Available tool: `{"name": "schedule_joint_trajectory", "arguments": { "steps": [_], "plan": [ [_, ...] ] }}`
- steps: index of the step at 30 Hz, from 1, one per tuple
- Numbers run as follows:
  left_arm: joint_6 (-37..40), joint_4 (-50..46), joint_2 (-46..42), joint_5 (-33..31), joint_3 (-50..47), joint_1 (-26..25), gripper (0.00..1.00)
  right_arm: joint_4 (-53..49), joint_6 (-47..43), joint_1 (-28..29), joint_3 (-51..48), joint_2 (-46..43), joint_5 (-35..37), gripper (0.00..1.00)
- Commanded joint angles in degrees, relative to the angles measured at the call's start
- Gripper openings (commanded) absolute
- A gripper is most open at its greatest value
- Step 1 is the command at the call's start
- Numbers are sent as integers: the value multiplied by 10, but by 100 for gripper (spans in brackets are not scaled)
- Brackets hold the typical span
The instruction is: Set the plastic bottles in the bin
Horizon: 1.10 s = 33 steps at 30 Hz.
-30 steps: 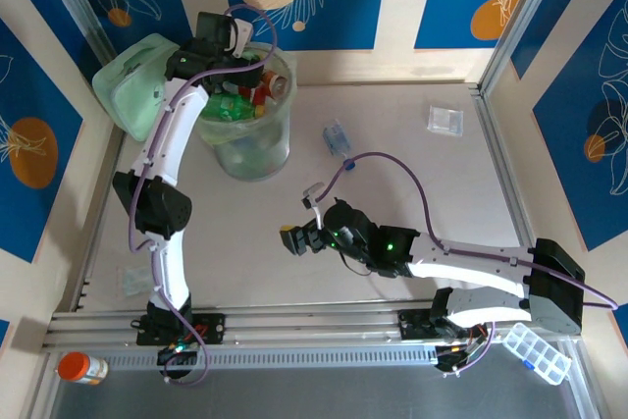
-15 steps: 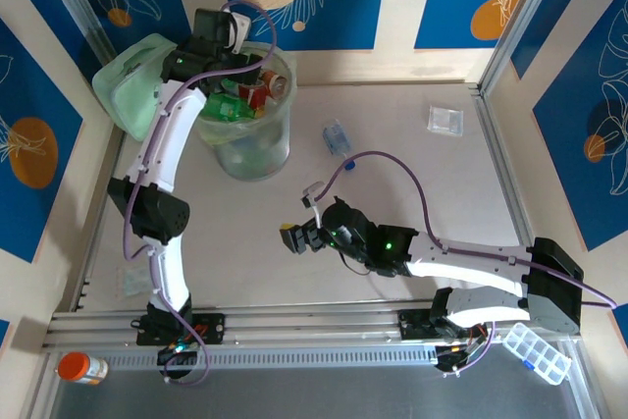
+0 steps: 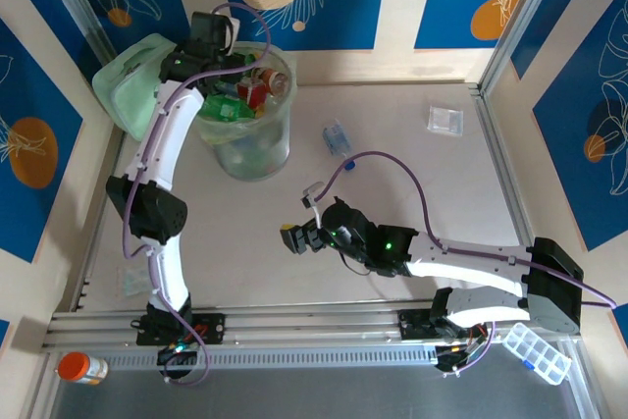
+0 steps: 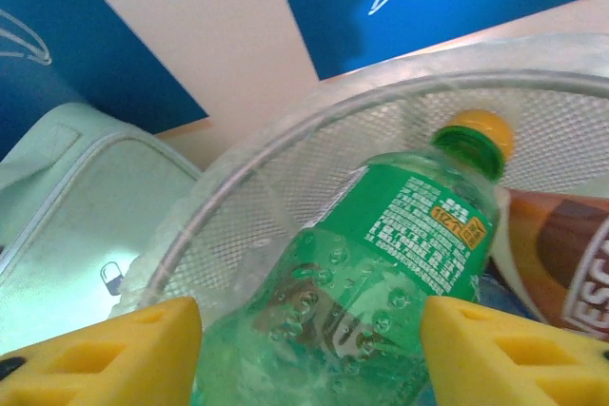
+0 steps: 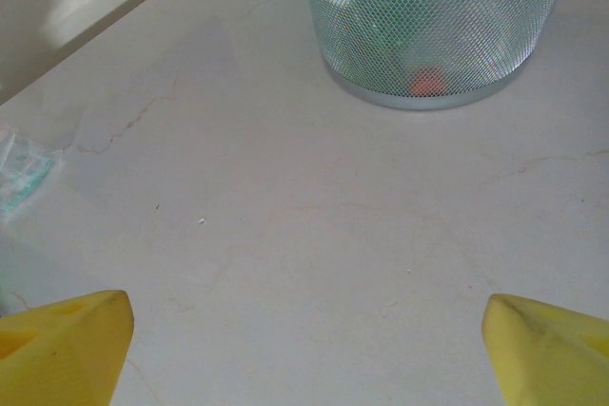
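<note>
One bottle (image 4: 381, 254) beneath left end effector (image 4: 311, 311)

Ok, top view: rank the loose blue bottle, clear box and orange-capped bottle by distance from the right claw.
1. Blue bottle, mid-table, just beyond the right claw.
2. Clear box, far right of the table.
3. Orange-capped bottle, near left, outside the rail.

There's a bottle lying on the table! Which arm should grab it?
Right, probably. The right claw, open, sits low over the table near the loose bottle; the left claw is up over the bin.
</note>
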Motion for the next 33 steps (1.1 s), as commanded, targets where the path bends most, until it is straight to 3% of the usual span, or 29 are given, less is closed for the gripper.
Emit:
{"name": "schedule_joint_trajectory", "arguments": {
  "steps": [1, 6, 9, 19, 26, 33],
  "plan": [
    [-24, -5, 15, 14, -19, 25, 59, 4, -9, 3, 18, 5, 15, 95],
    [-35, -17, 22, 81, -15, 27, 55, 6, -13, 2, 17, 7, 23, 95],
    [-46, -18, 10, 83, -9, 27, 55, 7, -16, 1, 17, 9, 32, 95],
    [-83, -3, -118, 12, -31, -15, 77, -10, -17, -13, 18, -38, 82, 95],
    [-148, 102, -300, 42, -234, -90, 79, -88, 64, -66, 57, -67, 37, 94],
    [-290, 219, -479, 98, -494, -168, 78, -92, 113, -166, 102, -23, -35, 93]
  ]
}}
